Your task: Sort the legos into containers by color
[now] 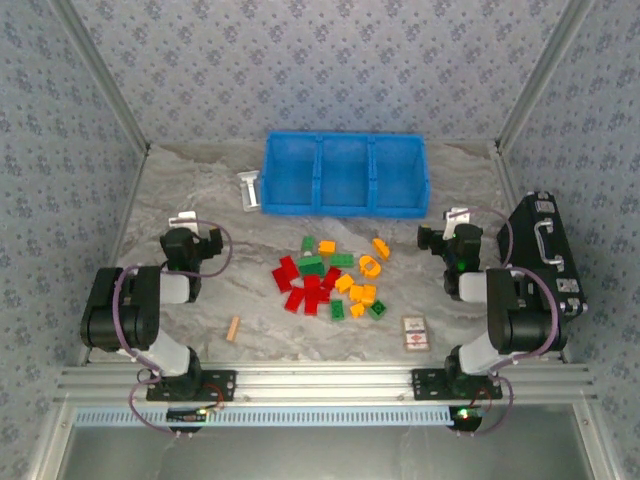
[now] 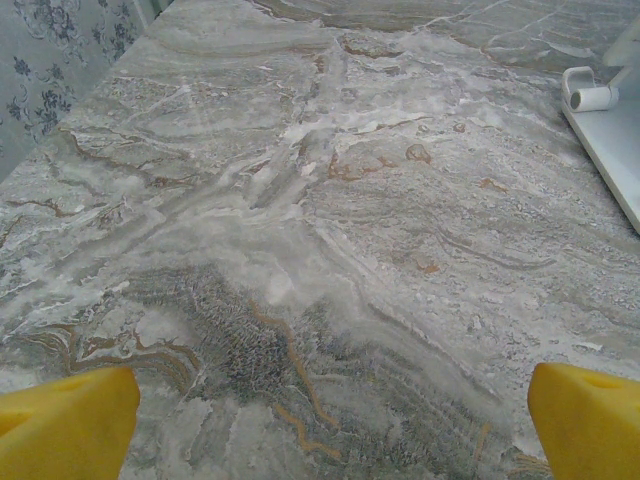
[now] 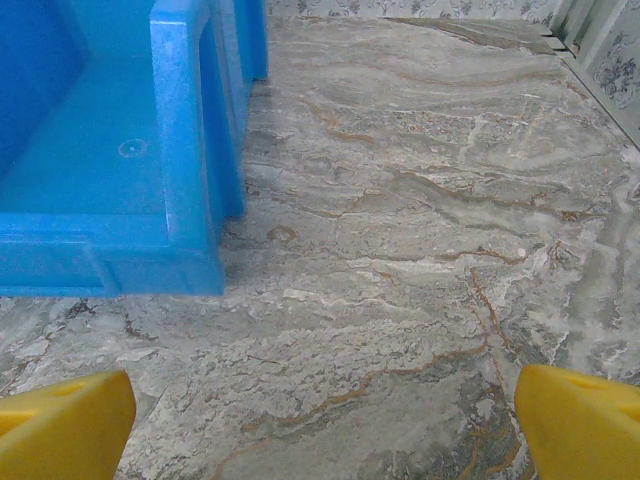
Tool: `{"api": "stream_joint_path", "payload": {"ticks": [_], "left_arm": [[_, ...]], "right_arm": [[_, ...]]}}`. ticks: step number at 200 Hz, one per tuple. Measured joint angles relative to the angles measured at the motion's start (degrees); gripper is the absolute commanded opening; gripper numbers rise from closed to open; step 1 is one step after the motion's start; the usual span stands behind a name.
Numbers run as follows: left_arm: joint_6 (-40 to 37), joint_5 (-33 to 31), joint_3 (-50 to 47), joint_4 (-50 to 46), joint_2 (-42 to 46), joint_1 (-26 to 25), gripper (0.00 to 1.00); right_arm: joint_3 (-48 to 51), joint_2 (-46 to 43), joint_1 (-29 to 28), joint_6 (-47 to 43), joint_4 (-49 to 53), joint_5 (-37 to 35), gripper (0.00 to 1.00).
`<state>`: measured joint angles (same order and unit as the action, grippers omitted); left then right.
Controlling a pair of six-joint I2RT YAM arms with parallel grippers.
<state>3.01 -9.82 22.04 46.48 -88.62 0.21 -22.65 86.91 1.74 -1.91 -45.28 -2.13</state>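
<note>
The legos lie in a loose pile mid-table: red ones [image 1: 300,287] on the left, green ones [image 1: 312,263] toward the back, yellow-orange ones [image 1: 360,292] on the right. The containers are three compartments of one blue bin [image 1: 345,206] behind the pile, and all three look bare. Left of the pile my left gripper [image 1: 185,224] is open over bare marble, its yellow fingertips [image 2: 70,425] wide apart around nothing. My right gripper [image 1: 458,220] is to the right of the pile, also open and holding nothing. The bin's right corner [image 3: 185,200] is ahead-left of it.
A black hard case [image 1: 548,255] stands at the right table edge beside the right arm. A tan wooden stick [image 1: 233,329] lies near the front left, and a red-and-white card [image 1: 414,333] near the front right. A white bracket [image 1: 250,188] sits left of the bin.
</note>
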Motion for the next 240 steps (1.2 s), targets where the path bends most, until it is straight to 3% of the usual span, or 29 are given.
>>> {"api": "stream_joint_path", "payload": {"ticks": [49,96,138,162,185,224,240], "left_arm": [[0.0,0.0,0.0,0.02,0.0,0.0,1.0],[0.0,0.22,0.0,0.0,0.0,0.07,1.0],[-0.13,1.36,0.0,-0.02,0.0,0.13,1.0],[-0.2,2.95,0.0,0.0,0.0,0.31,1.0],[-0.2,4.55,0.35,-0.85,0.11,0.92,1.0],[4.57,3.82,12.94,-24.96,13.14,0.11,1.0],[5.53,-0.81,20.44,-32.48,18.75,-5.77,1.0]], "right_arm": [[-0.61,-0.31,0.31,0.02,2.12,1.11,0.99],[-16.52,-12.0,0.04,2.43,28.11,3.63,0.99],[-30.91,-17.2,-11.65,4.17,48.37,4.59,0.96],[-31.5,-17.79,-18.95,6.82,57.09,5.75,0.9],[-31.08,-16.37,-21.57,9.2,62.34,6.29,0.88],[-30.84,-11.06,-23.12,10.78,67.17,4.63,0.85],[-30.84,-8.0,-23.32,11.06,67.58,4.09,0.84]]}}
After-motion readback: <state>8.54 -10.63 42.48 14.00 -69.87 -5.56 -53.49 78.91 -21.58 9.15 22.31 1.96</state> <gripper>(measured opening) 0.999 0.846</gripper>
